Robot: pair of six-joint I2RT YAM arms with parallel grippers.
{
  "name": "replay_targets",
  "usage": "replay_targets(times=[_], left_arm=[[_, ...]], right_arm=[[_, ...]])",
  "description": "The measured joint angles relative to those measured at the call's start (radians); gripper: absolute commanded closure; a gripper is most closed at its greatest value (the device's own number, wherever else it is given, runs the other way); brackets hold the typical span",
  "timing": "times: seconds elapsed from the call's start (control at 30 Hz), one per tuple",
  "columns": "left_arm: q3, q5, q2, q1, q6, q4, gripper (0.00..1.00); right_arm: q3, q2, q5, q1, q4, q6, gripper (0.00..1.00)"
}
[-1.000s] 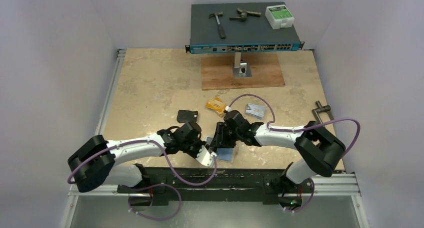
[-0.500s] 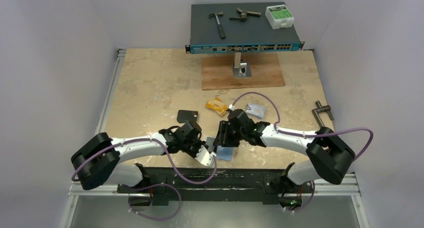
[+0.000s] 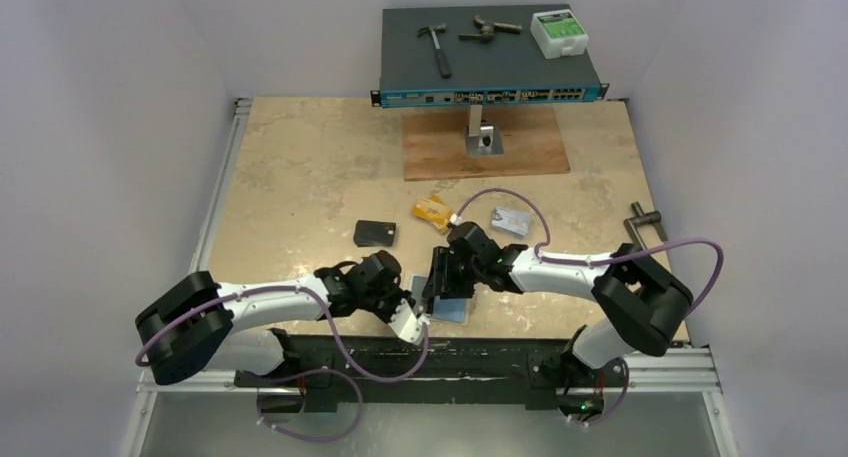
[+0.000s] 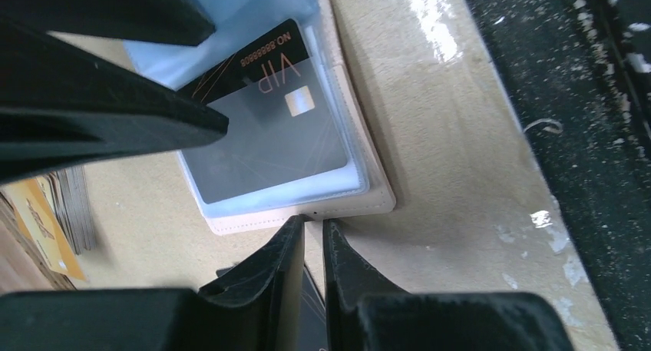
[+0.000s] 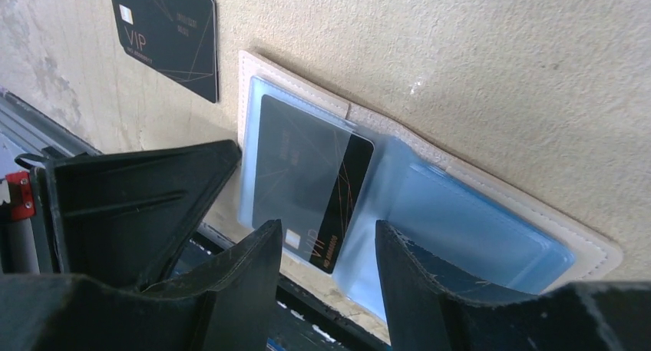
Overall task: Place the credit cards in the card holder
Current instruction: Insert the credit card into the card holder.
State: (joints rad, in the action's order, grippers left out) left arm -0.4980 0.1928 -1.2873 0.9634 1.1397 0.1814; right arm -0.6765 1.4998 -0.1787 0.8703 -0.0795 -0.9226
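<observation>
Beige stone-patterned table (image 3: 300, 177), seen from above: the card holder (image 3: 452, 310) is laid open near the front edge, at the tips of the right gripper (image 3: 437, 289) and just beside those of the left gripper (image 3: 420, 322). Orange cards (image 3: 432, 213) and silvery cards (image 3: 510, 220) are stacked well beyond the right fingers, and a stack of black cards (image 3: 375, 233) is placed beyond the left arm. Left wrist view: the fingers (image 4: 284, 251) are drawn almost together, with only a thin slit left through which the table is seen. Their tips are set just short of the holder's tan rim. A dark card (image 4: 269, 128) marked VIP is seated in a clear blue pocket ahead of them. Right wrist view: the fingers (image 5: 238, 289) are held moderately apart, unloaded, above that pocketed card. A second dark card (image 5: 169, 32) is laid flat on the table past the holder's end, well left of the fingers.
</observation>
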Motion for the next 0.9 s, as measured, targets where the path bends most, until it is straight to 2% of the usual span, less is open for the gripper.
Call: replay_targets(times=[0.27,0.9], left_arm=[[0.002,-0.019,0.004,0.058,-0.019,0.006,0.87],[0.001,-0.045,-0.001,0.068,-0.068,-0.006,0.88]], right_arm=[[-0.016,0.031,-0.003,0.009,0.014,-0.001,0.53],[-0.077,0.073,0.003,0.043,-0.025,0.005,0.55]])
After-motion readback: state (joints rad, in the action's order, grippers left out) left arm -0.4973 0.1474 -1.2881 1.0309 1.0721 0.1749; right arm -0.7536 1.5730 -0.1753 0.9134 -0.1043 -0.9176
